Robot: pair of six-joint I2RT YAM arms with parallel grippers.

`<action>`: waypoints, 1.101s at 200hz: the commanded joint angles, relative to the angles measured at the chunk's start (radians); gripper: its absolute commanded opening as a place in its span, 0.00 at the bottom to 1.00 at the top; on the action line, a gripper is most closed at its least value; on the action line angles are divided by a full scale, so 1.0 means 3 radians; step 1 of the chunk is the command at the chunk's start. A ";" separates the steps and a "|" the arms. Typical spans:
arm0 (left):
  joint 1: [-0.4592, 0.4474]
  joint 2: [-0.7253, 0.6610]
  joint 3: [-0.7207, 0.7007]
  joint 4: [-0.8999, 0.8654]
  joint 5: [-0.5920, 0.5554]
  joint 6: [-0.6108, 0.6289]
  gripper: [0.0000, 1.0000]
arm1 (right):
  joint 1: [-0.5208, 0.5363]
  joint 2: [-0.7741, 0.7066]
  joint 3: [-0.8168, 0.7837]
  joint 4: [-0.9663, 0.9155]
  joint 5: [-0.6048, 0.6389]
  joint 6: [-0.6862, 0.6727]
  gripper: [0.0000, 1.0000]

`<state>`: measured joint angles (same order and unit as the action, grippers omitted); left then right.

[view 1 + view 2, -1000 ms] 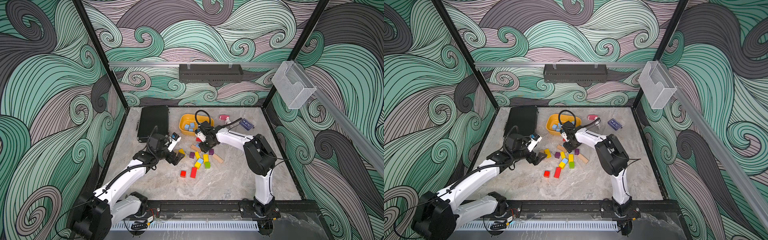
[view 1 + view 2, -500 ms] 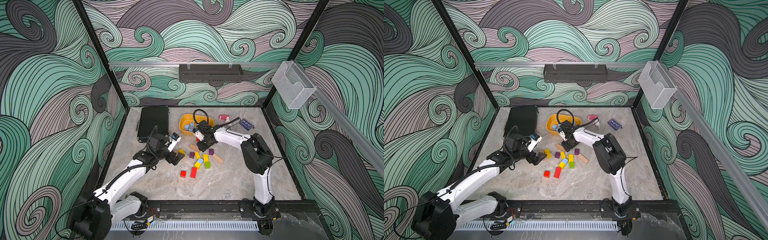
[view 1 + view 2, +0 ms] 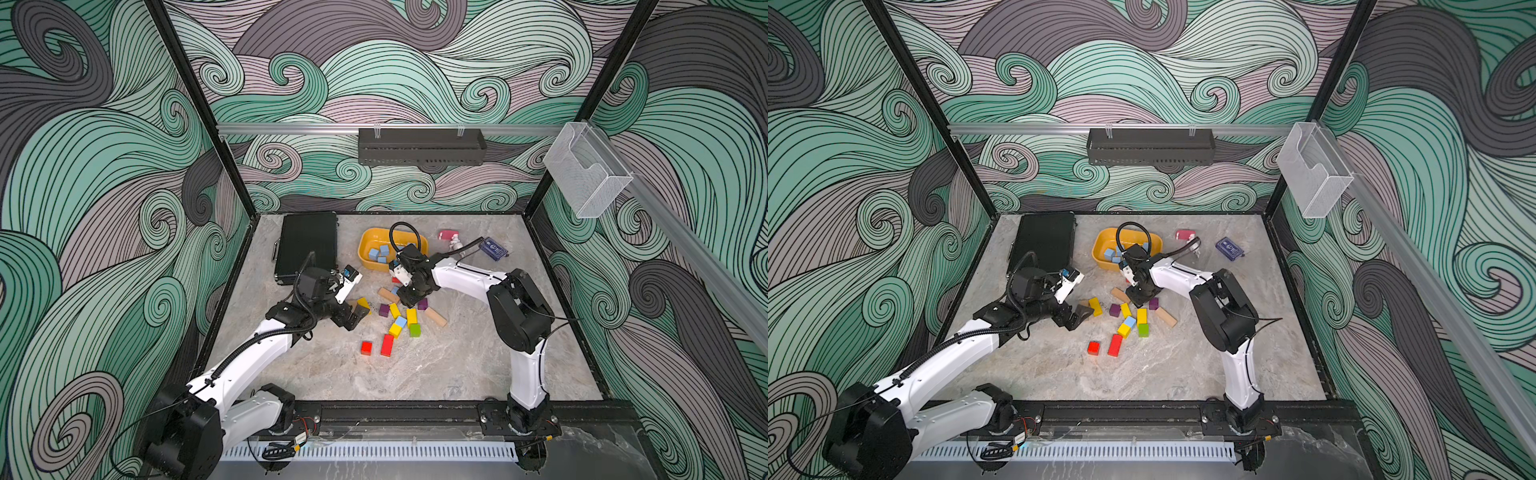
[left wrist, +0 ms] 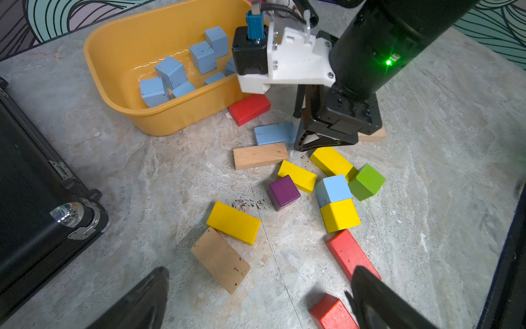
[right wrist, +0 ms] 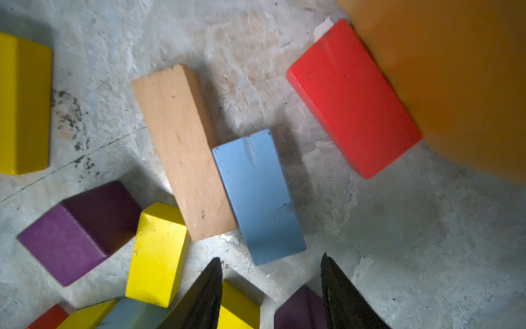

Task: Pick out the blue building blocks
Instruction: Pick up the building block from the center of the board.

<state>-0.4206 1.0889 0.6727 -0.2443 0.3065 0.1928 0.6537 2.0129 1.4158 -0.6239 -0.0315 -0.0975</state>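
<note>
Right gripper [image 5: 271, 257] half-open, empty, at blue brick [image 5: 257, 196]: likely light, rigid (painted wood?); best gripped across long sides. Left gripper [image 4: 259, 270] wide, empty.

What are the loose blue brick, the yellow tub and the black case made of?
Blue brick: probably painted wood, matte; chipped paint, same cut as the bare grained plank beside it.
Yellow tub: likely moulded plastic, glossy; rounded rim, sheen inside.
Black case: shell unclear, matte black; shiny metal latches.
</note>
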 commanded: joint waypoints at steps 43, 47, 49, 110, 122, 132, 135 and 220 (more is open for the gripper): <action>-0.0015 -0.0066 0.0082 -0.0070 -0.0023 0.0037 0.98 | 0.0014 0.0179 0.0176 -0.0009 0.0003 -0.0025 0.55; -0.0014 -0.0066 0.0079 -0.0070 -0.0028 0.0037 0.98 | 0.0018 0.0192 0.0186 -0.0010 -0.0002 -0.0028 0.55; -0.0014 -0.0066 0.0083 -0.0070 -0.0029 0.0039 0.98 | 0.0016 0.0195 0.0191 -0.0009 -0.0002 -0.0028 0.55; -0.0014 -0.0061 0.0080 -0.0078 -0.0050 0.0053 0.98 | 0.0040 0.0338 0.0300 0.0001 0.0038 -0.0070 0.52; -0.0015 -0.0056 0.0087 -0.0078 -0.0054 0.0058 0.98 | 0.0057 0.0362 0.0322 0.0000 0.0075 -0.0102 0.52; -0.0014 -0.0056 0.0088 -0.0085 -0.0055 0.0063 0.98 | 0.0075 0.0383 0.0340 0.0002 0.0104 -0.0133 0.51; -0.0014 -0.0058 0.0085 -0.0085 -0.0055 0.0064 0.98 | 0.0079 0.0393 0.0347 -0.0001 0.0114 -0.0140 0.51; -0.0014 -0.0060 0.0110 -0.0096 -0.0086 0.0068 0.98 | 0.0132 0.0425 0.0345 0.0001 0.0235 -0.0151 0.34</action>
<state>-0.4206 1.0885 0.6727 -0.2543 0.2935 0.2008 0.6884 2.1185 1.5200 -0.6086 0.0013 -0.1329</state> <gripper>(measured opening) 0.984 0.369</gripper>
